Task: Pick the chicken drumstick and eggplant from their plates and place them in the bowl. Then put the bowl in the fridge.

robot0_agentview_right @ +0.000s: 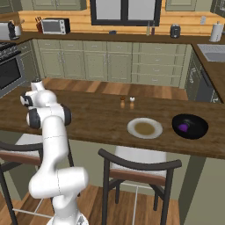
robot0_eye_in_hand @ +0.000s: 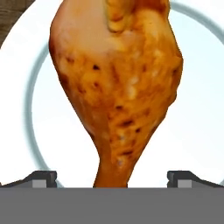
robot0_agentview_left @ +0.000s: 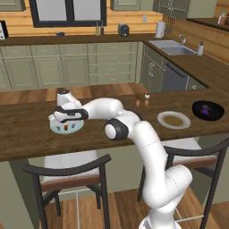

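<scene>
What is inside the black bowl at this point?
The black bowl at the counter's far end holds the purple eggplant. The chicken drumstick lies on the pale blue plate, between the open hand's fingertips.

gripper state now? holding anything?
Tool: open, holding nothing; its fingertips stand apart either side of the chicken drumstick, which lies on the pale blue plate.
</scene>
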You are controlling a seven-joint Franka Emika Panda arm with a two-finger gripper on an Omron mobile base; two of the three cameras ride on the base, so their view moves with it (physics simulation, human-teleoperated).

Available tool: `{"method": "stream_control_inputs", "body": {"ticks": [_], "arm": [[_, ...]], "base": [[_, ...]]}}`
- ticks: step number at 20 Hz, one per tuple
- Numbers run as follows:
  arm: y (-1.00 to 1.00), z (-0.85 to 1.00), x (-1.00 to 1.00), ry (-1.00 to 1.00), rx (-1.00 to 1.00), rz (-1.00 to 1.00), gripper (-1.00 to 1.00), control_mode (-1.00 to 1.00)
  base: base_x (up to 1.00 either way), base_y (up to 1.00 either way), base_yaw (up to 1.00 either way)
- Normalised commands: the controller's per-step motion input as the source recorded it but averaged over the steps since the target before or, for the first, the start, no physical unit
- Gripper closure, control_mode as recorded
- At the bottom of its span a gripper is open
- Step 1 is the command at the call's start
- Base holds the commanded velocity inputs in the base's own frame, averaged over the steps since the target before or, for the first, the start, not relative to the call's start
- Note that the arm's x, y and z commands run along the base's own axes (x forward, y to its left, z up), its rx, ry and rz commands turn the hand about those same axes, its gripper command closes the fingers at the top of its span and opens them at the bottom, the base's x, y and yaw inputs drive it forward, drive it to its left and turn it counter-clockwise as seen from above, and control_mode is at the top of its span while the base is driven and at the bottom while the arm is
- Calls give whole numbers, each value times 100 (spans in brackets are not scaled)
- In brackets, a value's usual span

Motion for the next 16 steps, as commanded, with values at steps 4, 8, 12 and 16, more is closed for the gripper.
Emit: {"method": "stream_control_inputs", "body": {"ticks": [4,8,12,16], "arm": [[0,-19,0,0,0,0,100,-100],[0,-34,-8,0,1,0,100,-100],[0,-32,-2,-2,0,0,100,-100],[0,-32,0,-6,0,0,100,-100]], "base": [[0,0,0],[0,0,0],[0,0,0],[0,0,0]]}}
